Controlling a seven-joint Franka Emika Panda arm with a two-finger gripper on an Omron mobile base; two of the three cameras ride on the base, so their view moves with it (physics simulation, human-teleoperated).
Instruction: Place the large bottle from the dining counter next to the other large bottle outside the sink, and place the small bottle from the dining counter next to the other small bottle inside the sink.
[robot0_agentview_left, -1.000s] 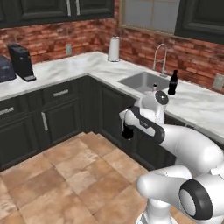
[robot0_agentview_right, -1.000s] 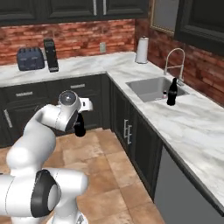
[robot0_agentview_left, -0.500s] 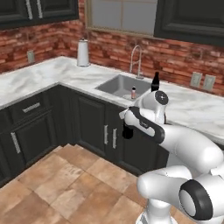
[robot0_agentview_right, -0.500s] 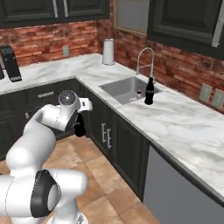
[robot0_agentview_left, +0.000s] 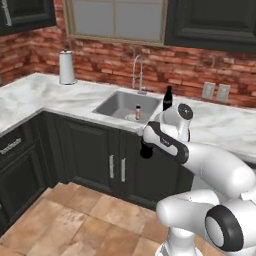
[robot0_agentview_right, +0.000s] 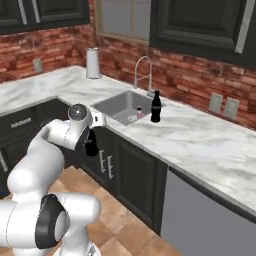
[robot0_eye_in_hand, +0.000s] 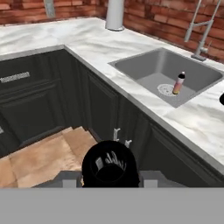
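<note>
- Presently, the large black cola-shaped bottle (robot0_eye_in_hand: 110, 165) sits upright between the fingers of the hand (robot0_eye_in_hand: 110, 177), which is clamped on it; the hand view looks straight down on its round black cap.
- From the left base view, the hand (robot0_agentview_left: 146, 149) holds this bottle low, in front of the dark cabinet doors (robot0_agentview_left: 115, 162) and below the edge of the white marble bench (robot0_agentview_left: 75, 97).
- The right base view shows the same: hand (robot0_agentview_right: 91, 147) with the dark bottle hanging beside the cabinet front.
- A second dark, slim-necked bottle (robot0_agentview_right: 156, 107) stands upright on the marble just outside the right rim of the rectangular grey steel sink (robot0_agentview_right: 117, 107).
- A small pale-capped bottle with an orange-pink body (robot0_eye_in_hand: 178, 83) stands upright inside the basin, near the drain.
- An arched chrome tap (robot0_agentview_left: 136, 74) rises behind the sink, against the red brick wall (robot0_agentview_left: 100, 60).
- A white cylindrical paper-towel roll (robot0_agentview_left: 66, 68) stands on the bench well left of the sink.
- Tan floor tiles (robot0_agentview_left: 75, 220) lie below the cabinets.
</note>
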